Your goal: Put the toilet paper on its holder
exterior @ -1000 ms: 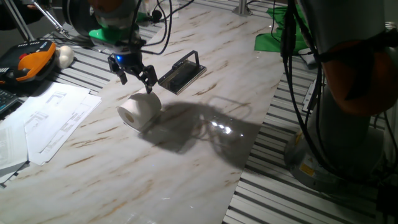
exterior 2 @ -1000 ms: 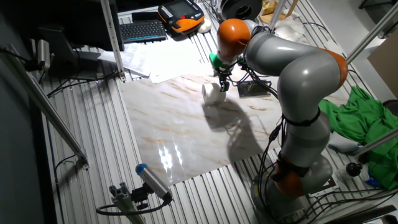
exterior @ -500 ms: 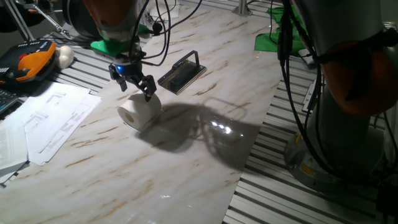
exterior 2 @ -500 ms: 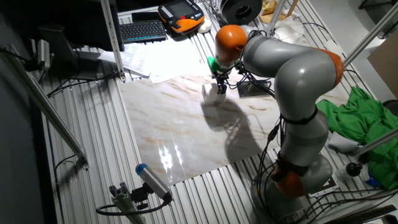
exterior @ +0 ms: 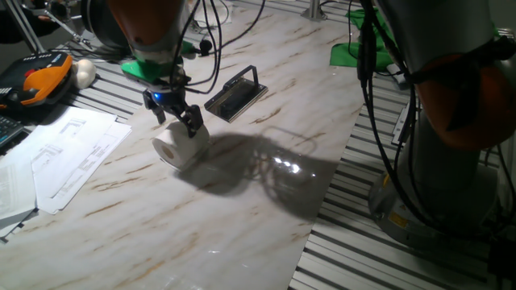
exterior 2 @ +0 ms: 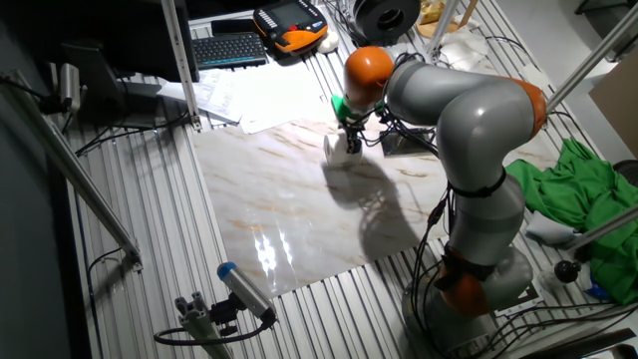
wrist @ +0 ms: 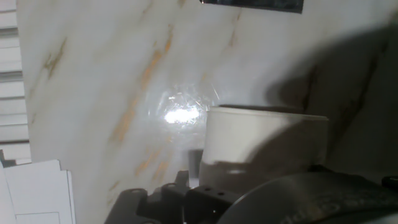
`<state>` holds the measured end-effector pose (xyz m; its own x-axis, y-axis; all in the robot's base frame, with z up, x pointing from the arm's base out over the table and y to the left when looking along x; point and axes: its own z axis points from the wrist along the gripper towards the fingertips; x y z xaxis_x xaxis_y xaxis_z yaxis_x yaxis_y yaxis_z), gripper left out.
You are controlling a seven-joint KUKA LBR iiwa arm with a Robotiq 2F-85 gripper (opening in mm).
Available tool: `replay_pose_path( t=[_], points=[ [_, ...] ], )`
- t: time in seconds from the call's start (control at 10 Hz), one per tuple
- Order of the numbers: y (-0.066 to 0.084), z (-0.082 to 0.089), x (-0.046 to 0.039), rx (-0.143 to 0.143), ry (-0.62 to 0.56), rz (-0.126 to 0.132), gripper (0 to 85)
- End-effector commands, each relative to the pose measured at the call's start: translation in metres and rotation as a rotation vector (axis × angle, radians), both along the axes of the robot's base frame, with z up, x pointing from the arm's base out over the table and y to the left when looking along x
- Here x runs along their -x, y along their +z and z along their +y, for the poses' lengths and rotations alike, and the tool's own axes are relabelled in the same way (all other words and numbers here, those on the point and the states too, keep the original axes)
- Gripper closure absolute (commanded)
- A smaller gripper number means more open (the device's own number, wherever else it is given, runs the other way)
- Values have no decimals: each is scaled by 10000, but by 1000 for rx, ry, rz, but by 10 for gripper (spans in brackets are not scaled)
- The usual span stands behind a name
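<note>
The toilet paper (exterior: 179,146) is a white roll lying on its side on the marble table top. It also shows in the other fixed view (exterior 2: 339,152) and fills the lower middle of the hand view (wrist: 264,144). My gripper (exterior: 176,119) is open, with its fingers spread just over the top of the roll; I cannot tell whether they touch it. It shows in the other fixed view too (exterior 2: 351,138). The holder (exterior: 236,94), a flat dark base with a thin bar, lies a short way behind and right of the roll (exterior 2: 405,143). Its edge shows at the top of the hand view (wrist: 252,3).
White paper sheets (exterior: 64,153) lie left of the roll. An orange and black pendant (exterior: 36,80) and a small white ball (exterior: 84,71) sit at the far left. Green cloth (exterior: 363,48) is at the back right. The arm's base and cables (exterior: 435,161) stand at the right.
My gripper has come down and a little to the left, from above the roll to just over its top. The roll and the holder have not moved.
</note>
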<state>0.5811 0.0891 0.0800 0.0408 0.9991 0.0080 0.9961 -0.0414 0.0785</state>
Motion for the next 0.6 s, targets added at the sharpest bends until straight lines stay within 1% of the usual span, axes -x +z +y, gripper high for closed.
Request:
replay_pose_path(
  t=[0.0, 0.2, 0.3, 0.4, 0.5],
  points=[
    [-18, 5, 14, 0, 2, -3, 0],
    [-38, 16, 28, 3, 0, -3, 0],
    [-52, 18, 29, 11, 6, 2, 0],
    [-65, 18, 27, 17, 17, 6, 170],
    [-78, 20, 32, 24, 38, 11, 170]
  ],
)
